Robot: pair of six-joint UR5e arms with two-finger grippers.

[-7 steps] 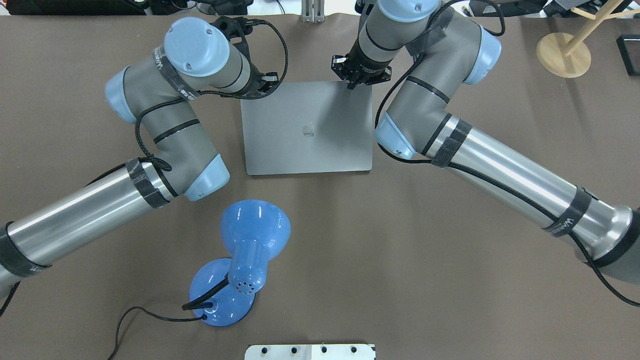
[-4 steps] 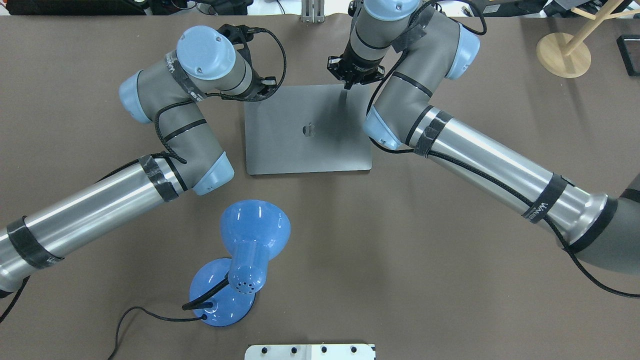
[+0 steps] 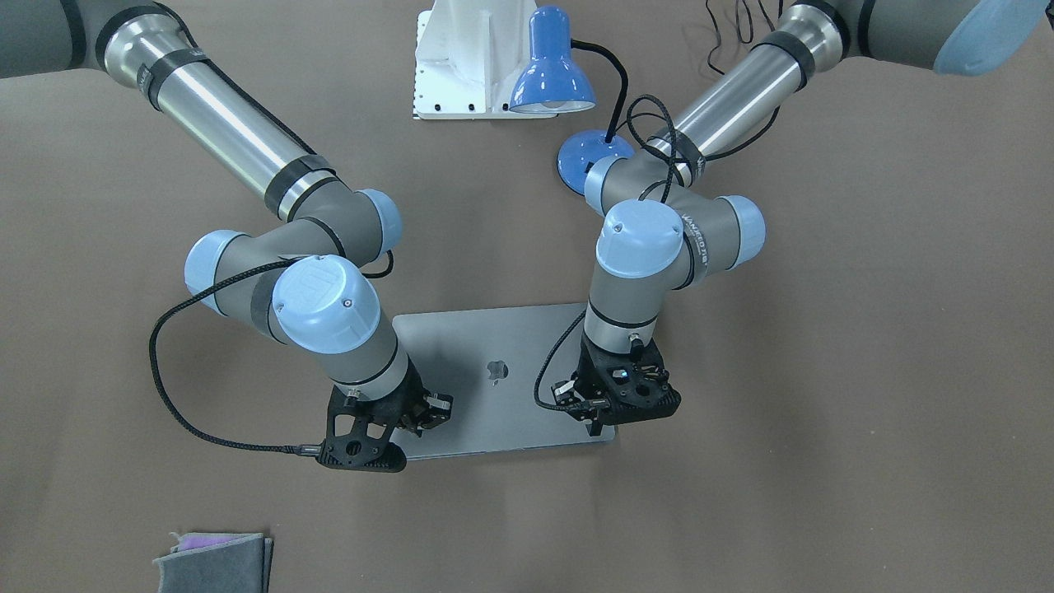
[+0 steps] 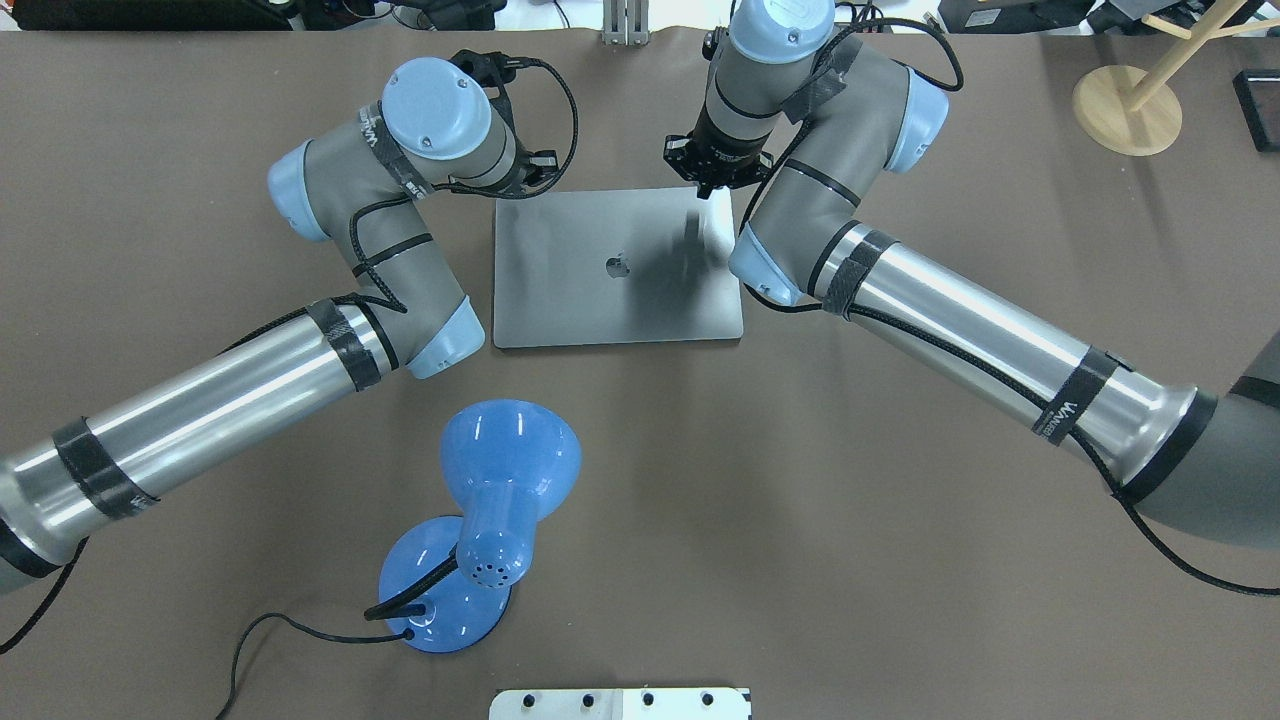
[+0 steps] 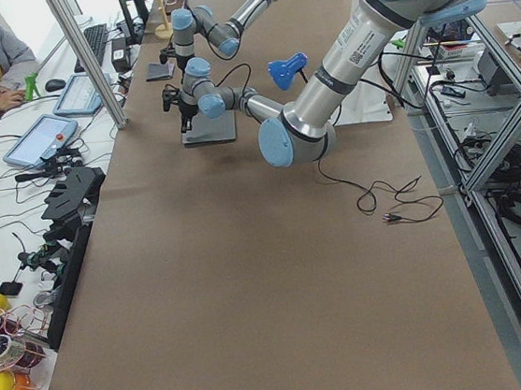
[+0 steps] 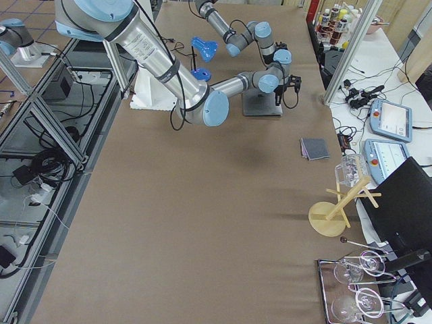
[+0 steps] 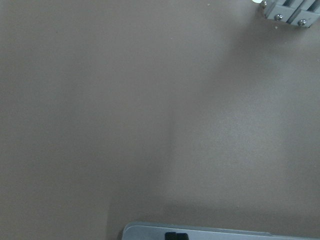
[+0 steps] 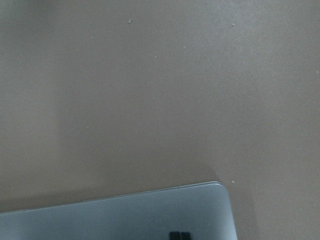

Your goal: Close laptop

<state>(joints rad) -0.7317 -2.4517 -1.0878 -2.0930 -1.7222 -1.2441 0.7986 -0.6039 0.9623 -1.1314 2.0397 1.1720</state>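
Observation:
The laptop [image 4: 600, 300] lies mid-table with its grey lid down flat or nearly flat and the apple logo [image 4: 618, 265] facing up; keys and screen are hidden. It also shows in the front view [image 3: 494, 338]. My left gripper [image 4: 525, 185] is shut, its tips on the lid's far left corner; in the front view [image 3: 597, 424] it is on the right. My right gripper [image 4: 708, 190] is shut, its tips on the far right corner, seen also in the front view [image 3: 416, 420]. Both wrist views show the lid's edge [image 7: 225, 232] [image 8: 125, 215] with dark fingertips [image 8: 179, 235] together on it.
A blue desk lamp [image 4: 505, 480] with a black cable stands between the laptop and the robot. A white base plate [image 4: 620, 703] sits at the near edge. A wooden stand [image 4: 1127, 108] is at the far right. A folded grey cloth [image 3: 214, 560] lies on the operators' side.
The lid has come down from a raised tilt to flat. Both grippers moved down and away from the robot with its far edge, and both elbows swung inward.

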